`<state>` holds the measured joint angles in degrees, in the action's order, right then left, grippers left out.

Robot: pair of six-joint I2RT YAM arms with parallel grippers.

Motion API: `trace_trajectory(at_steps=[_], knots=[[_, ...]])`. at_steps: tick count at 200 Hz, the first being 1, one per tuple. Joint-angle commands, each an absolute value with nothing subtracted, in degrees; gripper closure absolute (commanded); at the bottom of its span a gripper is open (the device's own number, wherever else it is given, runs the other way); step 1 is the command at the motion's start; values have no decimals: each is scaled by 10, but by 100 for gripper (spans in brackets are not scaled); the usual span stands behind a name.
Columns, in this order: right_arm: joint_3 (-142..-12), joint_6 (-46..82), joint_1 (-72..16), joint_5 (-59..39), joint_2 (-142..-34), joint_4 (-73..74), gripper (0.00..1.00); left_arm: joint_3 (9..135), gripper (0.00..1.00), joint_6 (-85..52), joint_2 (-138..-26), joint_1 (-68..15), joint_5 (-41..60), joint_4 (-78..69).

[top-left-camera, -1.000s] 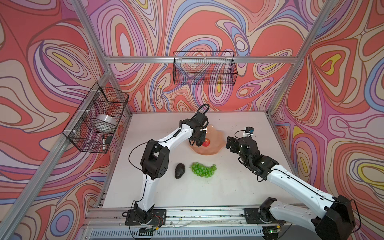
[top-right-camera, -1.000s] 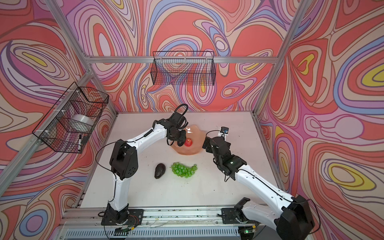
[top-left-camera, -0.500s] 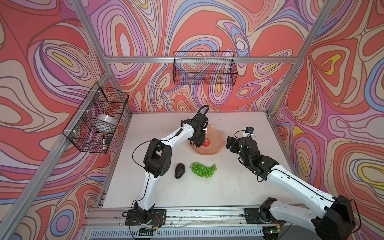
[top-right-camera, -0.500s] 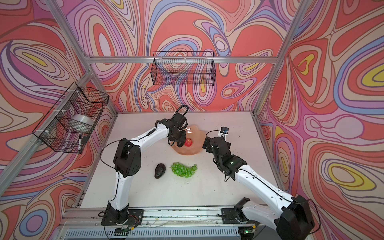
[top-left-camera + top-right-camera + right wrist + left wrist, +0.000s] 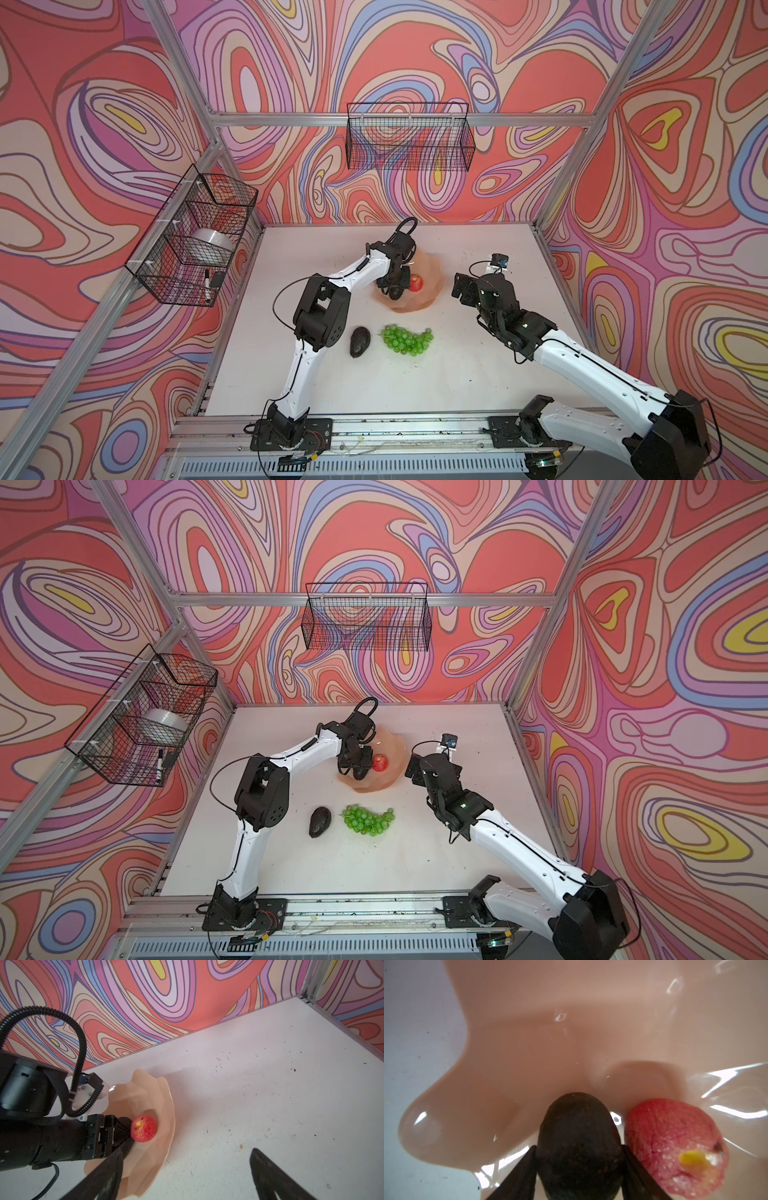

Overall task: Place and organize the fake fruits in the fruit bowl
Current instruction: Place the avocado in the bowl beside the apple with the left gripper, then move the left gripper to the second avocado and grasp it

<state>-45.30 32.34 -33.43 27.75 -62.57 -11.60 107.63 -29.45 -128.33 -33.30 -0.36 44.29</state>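
In the glossy peach-orange scalloped fruit bowl [image 5: 431,275] we see the small red fruit [image 5: 416,283] and one dark pear-shaped avocado [image 5: 577,1124] flanked by the left tool [image 5: 578,1148], grip unclear; the right tool [image 5: 186,1154] gapes empty; a second dark avocado [image 5: 359,341] and glossy green grapes [image 5: 408,340] remain on the white tabletop [image 5: 457,374].

Both top views are looking down from high at the front over the whole table [image 5: 457,374], facing the back wall [image 5: 291,187]. The left wrist camera is peering from very close into the bowl [image 5: 529,1043], while the right wrist camera is looking from nearby across it toward a back corner [image 5: 307,999]. All four are sharing the bowl and red fruit [image 5: 144,1128].
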Motion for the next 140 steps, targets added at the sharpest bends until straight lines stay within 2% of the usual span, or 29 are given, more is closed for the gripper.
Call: trace_trajectory(at_steps=[1, 63, 97, 140], knots=[[-453, 315, -333, 292, -619, -129, 2, 1089, 29, -307, -1268, -329, 0, 446], [-465, 308, -333, 295, -623, -136, 2, 1057, 23, -316, -1171, -329, -7, 403], [-472, 304, -332, 291, -635, -143, 2, 927, 17, -312, -1032, -327, -63, 346], [-468, 304, -332, 285, -648, -130, 2, 719, 12, -320, -849, -327, -82, 388]])
